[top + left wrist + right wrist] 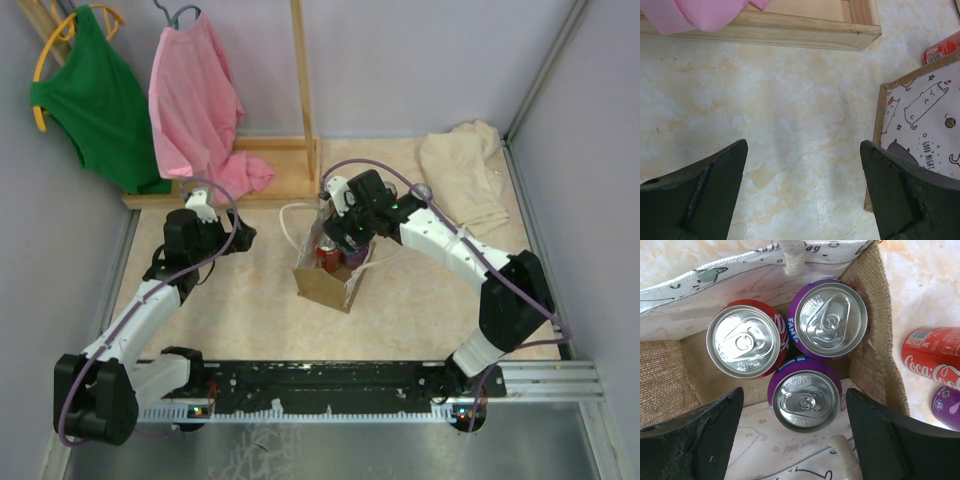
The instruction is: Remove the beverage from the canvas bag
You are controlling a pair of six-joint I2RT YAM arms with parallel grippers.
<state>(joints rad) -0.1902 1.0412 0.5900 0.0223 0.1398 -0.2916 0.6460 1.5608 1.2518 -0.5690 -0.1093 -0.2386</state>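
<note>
The canvas bag (322,285) stands open in the middle of the table, tan burlap with a white cat-print lining (700,285) and white loop handles (792,252). Three upright cans stand inside it: a red one (745,342), a purple Fanta (830,317) and a second purple one (805,400). My right gripper (795,407) is open just above the bag's mouth, its fingers on either side of the nearer purple can without touching it. My left gripper (804,150) is open and empty over bare table left of the bag (920,115).
A red Coca-Cola can (932,357) and a purple can (947,407) stand on the table right of the bag. A wooden rack base (270,170) with pink (195,100) and green (95,100) shirts stands behind. A cream cloth (462,170) lies at the back right.
</note>
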